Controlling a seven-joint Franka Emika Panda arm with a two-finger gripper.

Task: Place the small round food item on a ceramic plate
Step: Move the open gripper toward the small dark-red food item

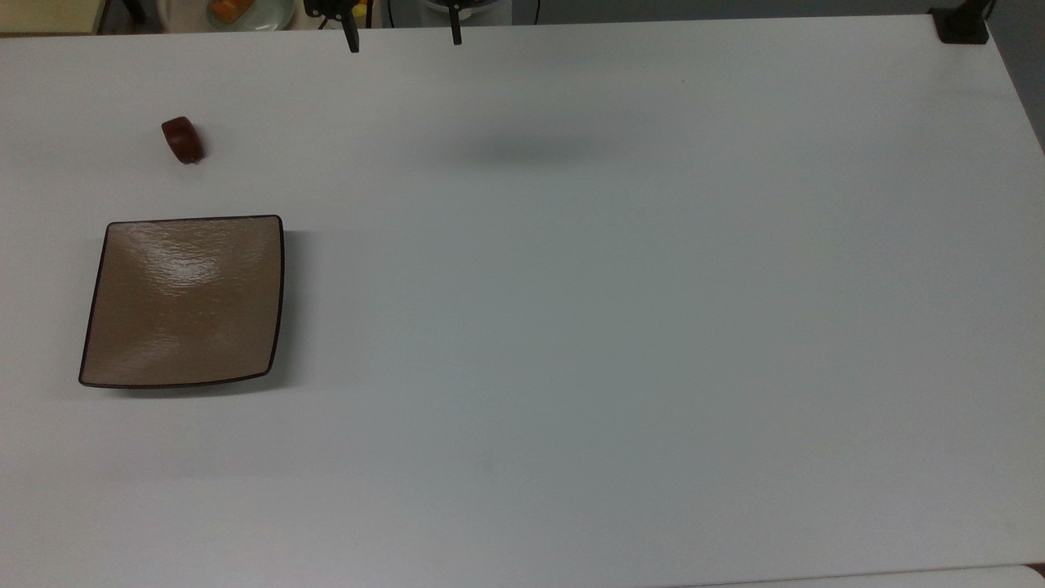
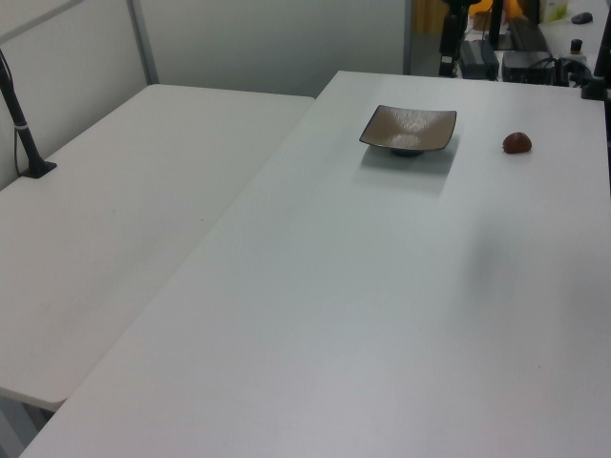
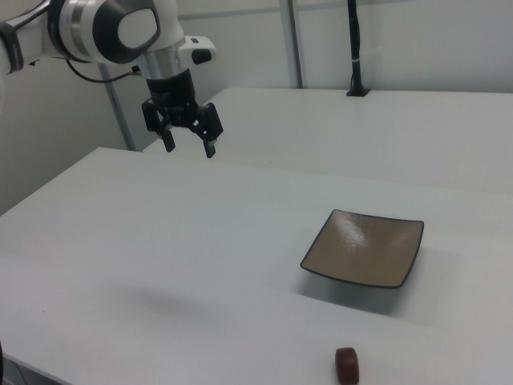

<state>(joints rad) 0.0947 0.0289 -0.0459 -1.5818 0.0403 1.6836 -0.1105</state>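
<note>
Nearest the right view's camera lies the small round food item (image 3: 347, 365), a glossy, dark reddish-brown stubby lump resting on the white tabletop (image 3: 160, 265), near the ceramic plate (image 3: 365, 249) but apart from it. Plate is square, tan-brown, dark-rimmed and bare. Gripper (image 3: 189, 136) hangs high, well apart from the plate, fingers spread and holding nothing. Judgement: the pick is not yet begun, and the arm is parked clear before its approach.
</note>
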